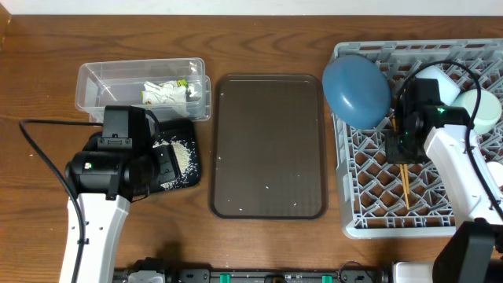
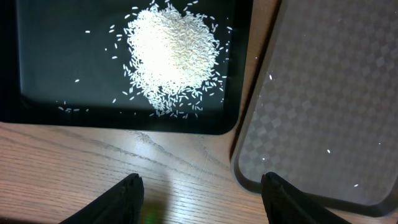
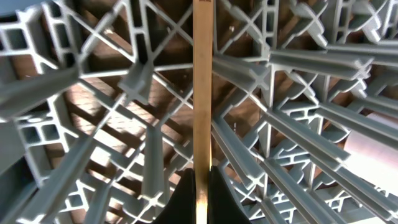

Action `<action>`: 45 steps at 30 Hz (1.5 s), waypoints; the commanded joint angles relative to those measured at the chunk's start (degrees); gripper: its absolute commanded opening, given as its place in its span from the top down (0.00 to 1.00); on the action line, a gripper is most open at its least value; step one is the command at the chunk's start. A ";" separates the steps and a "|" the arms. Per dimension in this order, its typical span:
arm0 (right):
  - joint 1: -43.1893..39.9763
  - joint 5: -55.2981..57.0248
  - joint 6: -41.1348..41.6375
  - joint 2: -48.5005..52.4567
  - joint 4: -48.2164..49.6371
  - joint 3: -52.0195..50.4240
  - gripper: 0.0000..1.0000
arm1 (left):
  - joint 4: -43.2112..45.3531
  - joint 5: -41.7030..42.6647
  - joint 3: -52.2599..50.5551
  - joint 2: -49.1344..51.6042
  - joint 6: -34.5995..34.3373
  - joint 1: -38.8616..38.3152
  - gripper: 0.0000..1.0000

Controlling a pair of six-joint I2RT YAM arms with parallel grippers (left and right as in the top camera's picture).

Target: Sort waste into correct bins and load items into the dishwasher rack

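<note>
The chopsticks (image 3: pixel 201 93) run between the pegs of the dishwasher rack (image 1: pixel 369 212), which stands right of the brown tray (image 1: pixel 267 145). The right gripper (image 3: pixel 200 180) pinches them near the middle, its jaws closed tight on the wood. The dark-blue dish (image 1: pixel 355 89) leans in the rack's far corner nearest the brown tray. Left of the brown tray, the rice (image 2: pixel 174 53) sits heaped in the black tray (image 2: pixel 62 62). The left gripper (image 2: pixel 202 193) hovers over the bench (image 2: pixel 93 162) just beside it, jaws wide apart and holding nothing.
</note>
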 commanded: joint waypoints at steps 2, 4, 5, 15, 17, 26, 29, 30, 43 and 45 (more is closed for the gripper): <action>-1.09 0.90 -0.20 0.72 1.14 -1.07 0.94 | -0.09 -0.46 -0.13 0.22 -0.13 0.35 0.36; -1.16 0.87 -0.20 0.72 1.51 -1.07 0.90 | -0.09 -0.46 -0.13 0.22 -0.13 0.35 0.36; -1.16 0.87 -0.20 0.72 1.57 -1.07 0.87 | -0.11 -0.46 -0.13 0.22 -0.13 0.35 0.36; -1.16 0.39 0.46 0.72 1.68 -1.07 0.75 | -0.09 -0.46 -0.13 0.22 -0.13 0.35 0.36; -1.16 -0.26 0.48 0.72 1.68 -1.07 0.72 | -0.09 -0.46 -0.13 0.22 -0.13 0.35 0.36; -1.16 -9.25 0.59 0.72 1.16 -1.07 0.48 | -0.09 -0.46 -0.13 0.22 -0.13 0.35 0.36; -1.16 -13.81 0.61 0.72 1.25 -1.07 0.49 | -0.02 -0.46 -0.13 0.22 -0.07 0.02 0.36; -1.16 -14.62 0.61 0.70 1.46 -1.07 0.51 | 0.11 -0.46 -0.13 0.22 0.02 -0.24 0.36; -1.16 -15.89 0.66 -2.19 1.53 1.55 0.77 | 2.93 -0.50 -0.13 0.22 2.69 -7.89 0.36; -1.16 -15.93 0.66 -2.91 1.66 1.62 0.77 | 2.86 -0.50 -0.13 0.22 2.69 -7.87 0.36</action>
